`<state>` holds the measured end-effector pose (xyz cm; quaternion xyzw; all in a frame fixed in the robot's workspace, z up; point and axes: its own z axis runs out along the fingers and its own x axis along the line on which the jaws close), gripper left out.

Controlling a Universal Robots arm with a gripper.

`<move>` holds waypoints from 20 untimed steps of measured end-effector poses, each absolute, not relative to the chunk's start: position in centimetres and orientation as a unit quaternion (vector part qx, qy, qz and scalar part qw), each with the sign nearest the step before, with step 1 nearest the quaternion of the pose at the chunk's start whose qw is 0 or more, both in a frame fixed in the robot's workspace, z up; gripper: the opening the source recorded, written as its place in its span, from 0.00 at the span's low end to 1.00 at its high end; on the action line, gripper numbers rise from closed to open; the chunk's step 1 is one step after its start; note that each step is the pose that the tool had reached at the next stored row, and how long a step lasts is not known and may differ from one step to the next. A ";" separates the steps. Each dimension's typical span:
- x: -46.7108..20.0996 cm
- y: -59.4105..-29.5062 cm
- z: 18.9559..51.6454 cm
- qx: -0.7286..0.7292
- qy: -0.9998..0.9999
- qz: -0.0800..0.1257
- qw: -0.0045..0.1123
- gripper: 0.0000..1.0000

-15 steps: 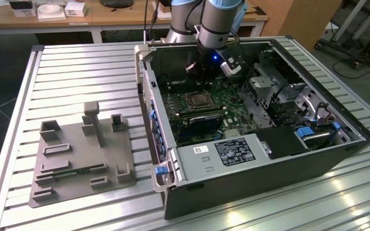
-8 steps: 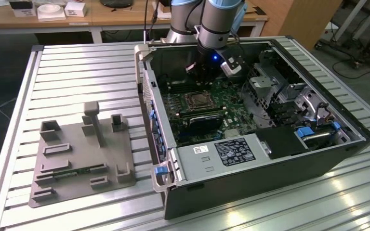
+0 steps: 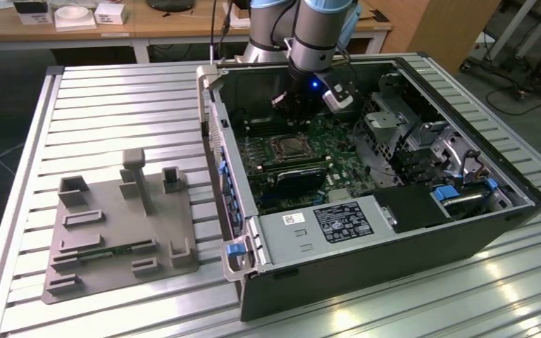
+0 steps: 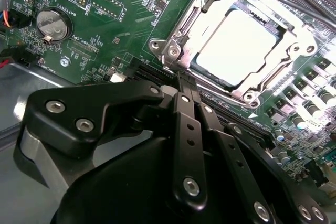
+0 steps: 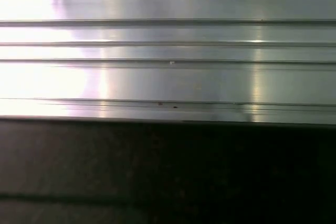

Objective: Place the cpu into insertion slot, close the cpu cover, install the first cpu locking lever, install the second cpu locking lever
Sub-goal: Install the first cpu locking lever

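The cpu (image 4: 239, 43), a pale square chip, lies flat in the socket on the green motherboard (image 4: 121, 19). The silvery cpu cover (image 4: 191, 30) lies down around it, framing its top. In the second wrist view my gripper (image 4: 178, 77) is shut, its two black fingers (image 4: 189, 129) pressed side by side, the tips at the socket's corner by a screw; I cannot tell whether they touch a locking lever. In the exterior view the gripper (image 3: 294, 116) hangs inside the open computer case just behind the socket (image 3: 289, 146).
Case walls (image 3: 223, 151) ring the board. A drive cage (image 3: 402, 127) stands at the exterior view's right, a white-labelled power supply (image 3: 341, 220) in front. A grey fixture plate (image 3: 120, 225) lies on the slatted table (image 5: 168, 77). A coin battery (image 4: 52, 23) sits beside the socket.
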<state>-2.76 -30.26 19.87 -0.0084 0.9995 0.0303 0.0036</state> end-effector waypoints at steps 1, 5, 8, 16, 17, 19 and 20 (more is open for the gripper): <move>-2.8 -30.3 19.9 -0.008 1.000 0.030 0.004 0.11; -2.8 -30.3 19.7 -0.008 1.000 0.029 0.003 0.11; -2.7 -30.2 19.5 -0.008 1.000 0.029 0.004 0.11; -2.7 -30.3 20.4 -0.008 0.999 0.030 0.004 0.11; -2.7 -30.3 20.5 -0.008 0.999 0.030 0.004 0.11; -2.7 -30.3 20.6 -0.008 0.999 0.030 0.004 0.11; -2.7 -30.3 20.6 -0.008 0.999 0.030 0.004 0.11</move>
